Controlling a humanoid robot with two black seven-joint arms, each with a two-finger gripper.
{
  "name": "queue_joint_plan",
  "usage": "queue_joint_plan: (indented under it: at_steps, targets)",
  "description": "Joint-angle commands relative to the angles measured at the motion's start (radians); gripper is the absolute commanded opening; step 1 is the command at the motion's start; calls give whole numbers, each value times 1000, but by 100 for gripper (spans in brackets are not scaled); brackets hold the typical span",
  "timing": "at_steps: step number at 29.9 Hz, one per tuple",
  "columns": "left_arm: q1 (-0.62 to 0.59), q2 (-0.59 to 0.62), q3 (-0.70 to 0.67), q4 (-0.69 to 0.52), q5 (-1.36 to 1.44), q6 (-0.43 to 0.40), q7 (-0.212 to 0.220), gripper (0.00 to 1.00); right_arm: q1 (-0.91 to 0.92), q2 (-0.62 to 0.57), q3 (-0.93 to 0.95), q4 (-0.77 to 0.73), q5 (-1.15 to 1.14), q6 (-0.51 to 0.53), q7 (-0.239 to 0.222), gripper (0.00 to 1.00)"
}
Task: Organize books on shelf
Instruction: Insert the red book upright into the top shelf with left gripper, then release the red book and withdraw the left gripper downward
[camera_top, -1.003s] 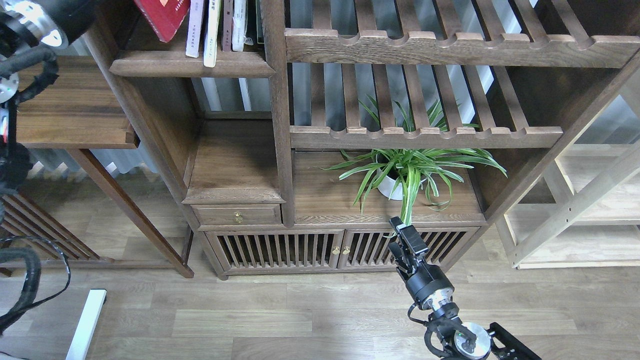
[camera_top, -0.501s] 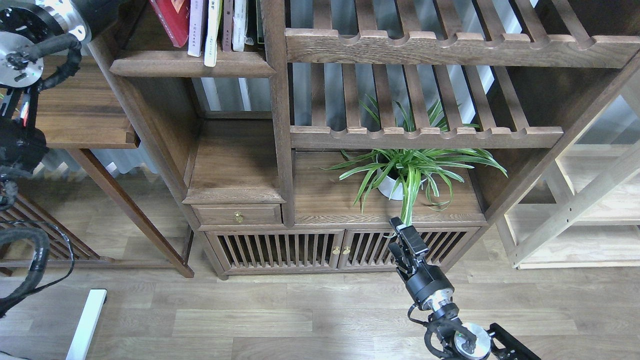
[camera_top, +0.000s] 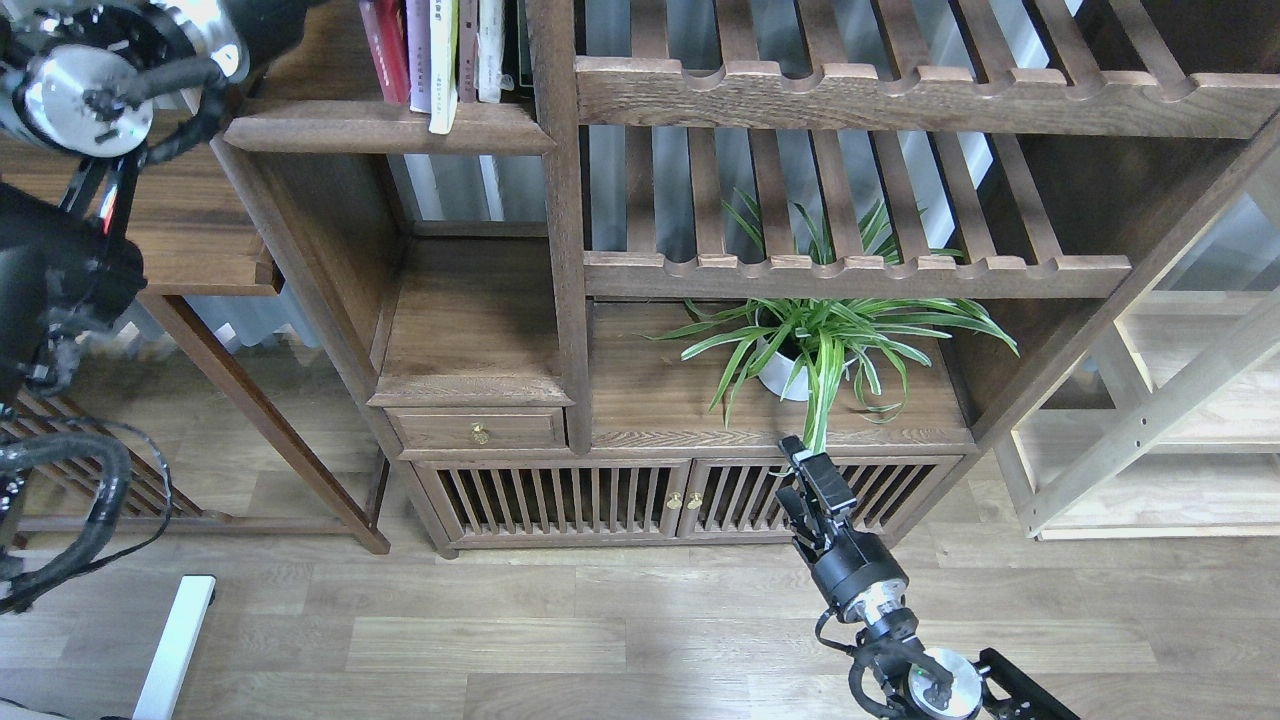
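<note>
1. Where the books stand, top left on the shelf (camera_top: 385, 128), only their lower parts show; tops are cut off by the frame edge.
2. Red book (camera_top: 384, 50) is leftmost, about upright w/ a slight lean, bottom on the board.
3. Pale book (camera_top: 418, 55) sits just right of it, touching or nearly so; can't tell which.
4. Yellow-green book (camera_top: 443, 65) comes next, its lower corner poking out past the shelf's front edge.
5. More spines (camera_top: 480, 50) stand further right, up against the post (camera_top: 560, 220).
6. Shelf is a dark board w/ rounded front, fixed btw a slanted side panel on the left & the post on the right.
7. Left arm (camera_top: 75, 85) fills the top-left corner, silver joint disc & cables showing; its gripper is out of frame.
8. Right gripper (camera_top: 805, 475) is low centre-right, well apart from the books, pointing up in front of the cabinet doors (camera_top: 620, 495). Fingers hold nothing, but they're seen dark & small, so can't tell the gap between them.
9. Plant (camera_top: 820, 345) in a white pot sits on the cabinet top just above that gripper, under a slatted rack (camera_top: 850, 272).
10. Small drawer (camera_top: 478, 430) w/ brass knob is below the empty nook under the shelf.
11. Pale wood frame (camera_top: 1150, 420) stands far right on the floor (camera_top: 600, 630).
</note>
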Motion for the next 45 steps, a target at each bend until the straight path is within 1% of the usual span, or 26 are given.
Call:
queue_joint_plan:
  at_steps: [1,3,6,15,26,31,34,38,42,45]
  targets:
    - [-23,2,22,0,0,44,0,51,1,0,0,0,0,0,0,99]
    - [-24,5,31,0,2,55,0,57,1,0,0,-2,0,0,0,99]
    - [-23,10,46,-3,3,71,0,63,1,0,0,0,0,0,0,99]
    - [-27,8,47,-14,2,78,0,64,-1,0,0,-2,0,0,0,99]
    - [-81,8,39,-40,2,101,0,67,-1,0,0,-2,0,0,0,99]
    - [-79,16,33,-87,2,128,0,67,-1,0,0,-2,0,0,-2,99]
    - [-73,49,34,-127,0,153,0,68,-2,-2,0,0,0,0,-2,99]
    - [-50,91,28,-184,0,153,0,70,-1,0,-1,0,0,0,-2,99]
    - [17,157,19,-282,-3,154,0,71,-1,0,-3,3,0,0,-2,99]
    - [91,174,-10,-368,-6,157,0,72,-2,0,-3,3,0,0,-2,99]
